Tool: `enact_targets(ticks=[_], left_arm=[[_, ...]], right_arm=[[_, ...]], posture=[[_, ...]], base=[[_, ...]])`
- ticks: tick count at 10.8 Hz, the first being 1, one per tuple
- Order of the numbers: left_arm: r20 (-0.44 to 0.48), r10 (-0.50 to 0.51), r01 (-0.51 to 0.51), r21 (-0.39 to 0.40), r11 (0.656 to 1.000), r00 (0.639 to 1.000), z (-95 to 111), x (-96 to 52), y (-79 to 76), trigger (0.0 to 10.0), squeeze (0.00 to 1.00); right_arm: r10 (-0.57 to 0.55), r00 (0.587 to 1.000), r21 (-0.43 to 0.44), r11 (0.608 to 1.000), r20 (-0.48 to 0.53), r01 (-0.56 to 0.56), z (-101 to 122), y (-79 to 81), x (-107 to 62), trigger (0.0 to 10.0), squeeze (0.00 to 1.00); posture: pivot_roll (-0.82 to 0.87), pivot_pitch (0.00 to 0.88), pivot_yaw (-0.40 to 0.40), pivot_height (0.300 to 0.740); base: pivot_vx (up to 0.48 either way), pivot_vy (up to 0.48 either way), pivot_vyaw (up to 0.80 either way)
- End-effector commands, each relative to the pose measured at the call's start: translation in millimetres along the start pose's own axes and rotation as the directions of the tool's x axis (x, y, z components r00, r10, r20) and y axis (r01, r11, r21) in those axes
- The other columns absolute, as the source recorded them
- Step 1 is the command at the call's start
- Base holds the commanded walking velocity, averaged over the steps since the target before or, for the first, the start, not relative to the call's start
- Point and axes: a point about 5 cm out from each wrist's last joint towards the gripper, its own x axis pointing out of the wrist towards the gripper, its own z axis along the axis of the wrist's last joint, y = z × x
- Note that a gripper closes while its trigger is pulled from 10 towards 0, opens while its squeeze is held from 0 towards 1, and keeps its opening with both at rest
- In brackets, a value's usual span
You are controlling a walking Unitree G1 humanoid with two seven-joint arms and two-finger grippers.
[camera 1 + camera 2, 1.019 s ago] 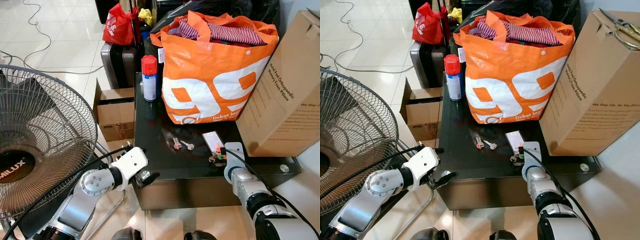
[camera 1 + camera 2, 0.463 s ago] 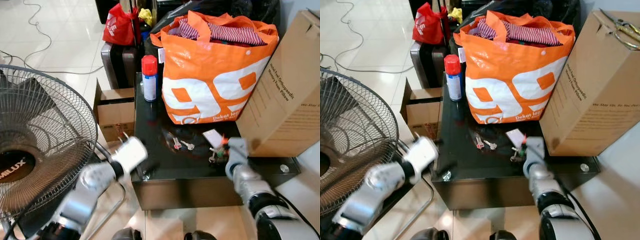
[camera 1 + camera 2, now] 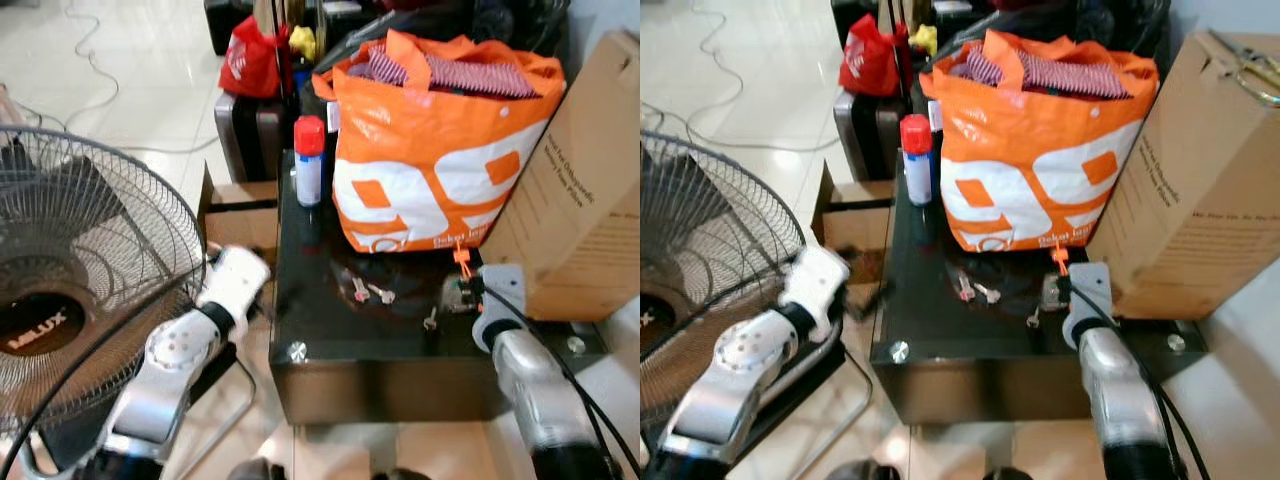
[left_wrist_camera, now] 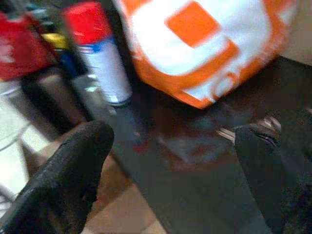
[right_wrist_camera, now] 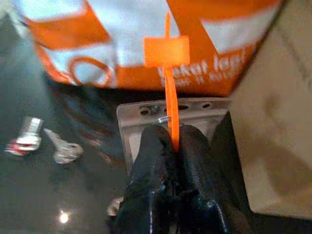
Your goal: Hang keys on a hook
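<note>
Landmark: the big orange bag (image 3: 440, 150), standing at the back of the black glossy bench (image 3: 340, 340).

Right pincer (image 5: 173, 141) sits over the bench just in front of the bag's right lower corner. Its two black fingers are pressed together, clamped on a thin orange strap (image 5: 169, 97) that carries a square orange tag. The strap runs up out of the fingertips, with the tag seen against the bag's face. A pale flat card (image 5: 170, 114) with small holes along one edge lies under the fingertips; whether it is joined to the strap I cannot tell.

Two small keys (image 3: 366, 291) lie loose on the bench, just in front of the bag's left lower corner and apart from the right pincer. One has a reddish head, the other is plain silver. Another small metal piece (image 3: 430, 322) lies nearer the bench's front edge, close to the right pincer.

Left pincer (image 4: 170, 161) is off the bench's left side, well away from the bag; fingers spread wide apart, nothing between them.

A red-capped spray can (image 3: 309, 160) stands upright just left of the bag. A cardboard box (image 3: 575, 200) leans against the bag's right side. A standing fan (image 3: 80, 290) is far left of it, on the floor.
</note>
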Motion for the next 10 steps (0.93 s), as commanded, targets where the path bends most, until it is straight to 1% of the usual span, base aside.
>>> enact_targets(ticks=[1,2,3,4,5,6,7,10], left_arm=[[-0.016,0.055,-0.055,-0.001,0.999,0.998,-0.6,-4.1,4.2,10.0,0.00],[-0.020,0.091,-0.091,0.022,0.996,0.996,-2.4,-6.3,5.4,10.0,0.00],[-0.015,0.133,-0.132,0.017,0.991,0.991,-4.1,-6.7,5.6,10.0,0.00],[-0.012,0.163,-0.163,0.017,0.986,0.986,-4.0,-5.5,4.8,10.0,0.00],[-0.012,0.170,-0.170,0.018,0.985,0.985,-3.1,-4.3,4.2,10.0,0.00],[-0.011,0.174,-0.174,0.021,0.985,0.985,-2.6,-3.6,3.8,10.0,0.00],[-0.011,0.179,-0.178,0.021,0.984,0.984,-3.0,-2.7,2.9,10.0,0.00],[-0.007,0.185,-0.185,0.016,0.983,0.983,-1.8,-0.7,2.5,10.0,0.00]], right_arm=[[0.013,0.999,0.009,1.000,0.043,-0.013,12.7,5.1,-6.1,0.2,0.00],[0.023,0.997,0.025,0.999,0.078,-0.025,24.3,14.2,-17.2,2.8,0.00],[0.010,0.995,0.056,0.998,0.098,-0.016,30.8,19.8,-25.1,10.0,0.00],[-0.024,0.996,0.078,0.997,0.089,0.017,28.7,20.3,-29.2,10.0,0.00],[-0.050,0.995,0.068,0.997,0.089,0.044,28.5,19.7,-30.3,10.0,0.00],[-0.066,0.995,0.067,0.996,0.081,0.060,33.2,21.1,-30.9,10.0,0.00],[-0.072,0.994,0.052,0.996,0.081,0.068,35.9,21.5,-30.7,10.0,0.00],[-0.072,0.993,0.044,0.997,0.089,0.068,38.7,22.3,-29.6,10.0,0.00]], posture=[[-0.04,0.000,0.030,0.740],[-0.04,0.000,0.021,0.740],[-0.05,0.000,0.017,0.740],[-0.04,0.000,0.017,0.740],[-0.04,0.000,0.014,0.740],[-0.05,0.000,0.015,0.740],[-0.05,0.000,0.011,0.740],[-0.05,0.000,0.009,0.740]], base=[[0.000,0.000,0.00],[0.000,0.000,0.00],[0.000,0.000,0.00],[-0.277,0.000,0.00],[-0.304,0.000,0.00],[-0.300,0.000,0.00],[-0.300,0.000,0.00],[-0.299,0.000,0.00]])
